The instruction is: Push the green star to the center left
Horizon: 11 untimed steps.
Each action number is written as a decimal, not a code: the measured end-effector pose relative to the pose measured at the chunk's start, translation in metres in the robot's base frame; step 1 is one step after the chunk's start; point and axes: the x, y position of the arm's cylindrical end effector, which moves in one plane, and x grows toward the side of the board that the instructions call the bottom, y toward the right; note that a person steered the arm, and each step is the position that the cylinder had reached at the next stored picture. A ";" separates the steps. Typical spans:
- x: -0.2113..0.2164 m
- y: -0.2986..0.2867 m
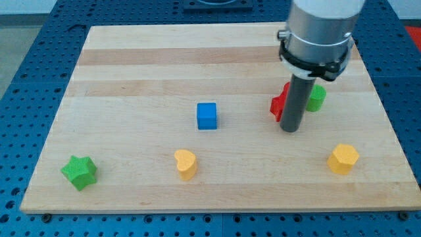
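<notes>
The green star [79, 172] lies near the bottom left corner of the wooden board [131, 66]. My tip [289, 130] is far to its right, in the right half of the board. The rod stands just in front of a red block [279, 103] and partly hides it. A green block [317, 98] sits just right of the rod, also partly hidden.
A blue cube [206, 116] sits near the board's middle. A yellow heart [185, 163] lies at the bottom centre. A yellow hexagon [343, 158] lies at the bottom right. Blue perforated table [26, 59] surrounds the board.
</notes>
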 end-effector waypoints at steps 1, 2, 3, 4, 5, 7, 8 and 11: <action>-0.007 0.000; -0.009 0.001; -0.003 0.001; 0.018 -0.008; 0.055 -0.023; 0.068 -0.037; 0.068 -0.037; 0.137 -0.118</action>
